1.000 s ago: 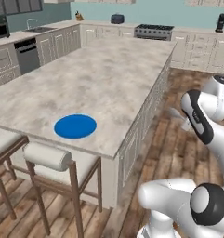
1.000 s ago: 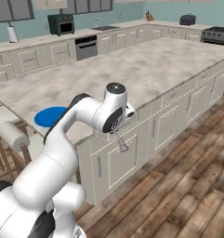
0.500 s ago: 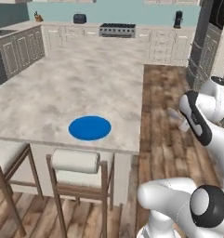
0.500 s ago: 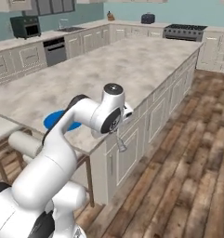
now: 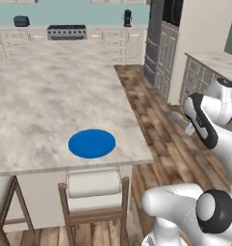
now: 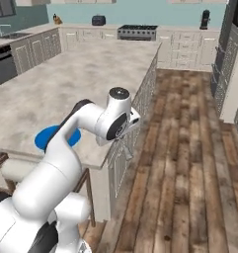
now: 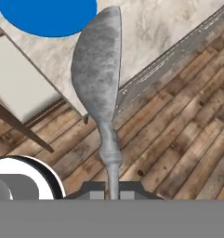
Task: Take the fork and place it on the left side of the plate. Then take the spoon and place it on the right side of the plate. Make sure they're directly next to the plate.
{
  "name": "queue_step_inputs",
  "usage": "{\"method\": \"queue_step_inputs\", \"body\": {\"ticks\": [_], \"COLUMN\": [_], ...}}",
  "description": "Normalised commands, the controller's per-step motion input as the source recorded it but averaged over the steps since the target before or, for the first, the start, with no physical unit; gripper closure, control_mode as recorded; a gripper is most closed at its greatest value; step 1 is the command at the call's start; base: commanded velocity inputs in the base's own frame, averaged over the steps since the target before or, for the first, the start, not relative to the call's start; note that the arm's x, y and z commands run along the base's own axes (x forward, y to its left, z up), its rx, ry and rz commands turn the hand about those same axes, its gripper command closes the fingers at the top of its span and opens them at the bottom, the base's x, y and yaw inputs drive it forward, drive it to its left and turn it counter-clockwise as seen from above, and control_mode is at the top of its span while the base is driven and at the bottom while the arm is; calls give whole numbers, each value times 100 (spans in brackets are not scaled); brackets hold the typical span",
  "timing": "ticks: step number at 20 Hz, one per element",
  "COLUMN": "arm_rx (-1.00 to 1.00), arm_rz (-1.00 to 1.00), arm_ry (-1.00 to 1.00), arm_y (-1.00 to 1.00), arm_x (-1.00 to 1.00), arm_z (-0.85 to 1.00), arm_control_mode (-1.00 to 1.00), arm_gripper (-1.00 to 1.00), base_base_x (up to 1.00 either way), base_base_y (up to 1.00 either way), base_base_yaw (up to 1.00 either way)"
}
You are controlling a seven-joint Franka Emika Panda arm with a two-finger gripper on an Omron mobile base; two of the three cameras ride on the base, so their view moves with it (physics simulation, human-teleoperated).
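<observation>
Tool [image 7: 112, 191] grips the spoon [image 7: 98, 83] by its handle, bowl pointing toward the plate [image 7: 48, 16].

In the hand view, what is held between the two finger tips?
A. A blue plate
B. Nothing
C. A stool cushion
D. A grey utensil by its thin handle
D: the gripper is closed on the thin handle of the grey utensil, whose broad head extends toward the blue plate on the counter.
</observation>
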Motion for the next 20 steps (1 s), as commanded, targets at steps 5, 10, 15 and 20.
{"method": "queue_step_inputs", "body": {"ticks": [5,10,15,20], "arm_rx": [0,0,-3,-8], "arm_rz": [0,0,-13,-25], "arm_ry": [0,0,5,16], "arm_y": [0,0,40,89], "arm_x": [0,0,17,75], "arm_z": [0,0,-7,-18], "arm_control_mode": [100,100,-100,-100], "arm_gripper": [100,100,100,100], "base_base_x": [-4,-5,5,0], "base_base_y": [78,94,60,0], "base_base_yaw": [-45,-39,-21,0]}}
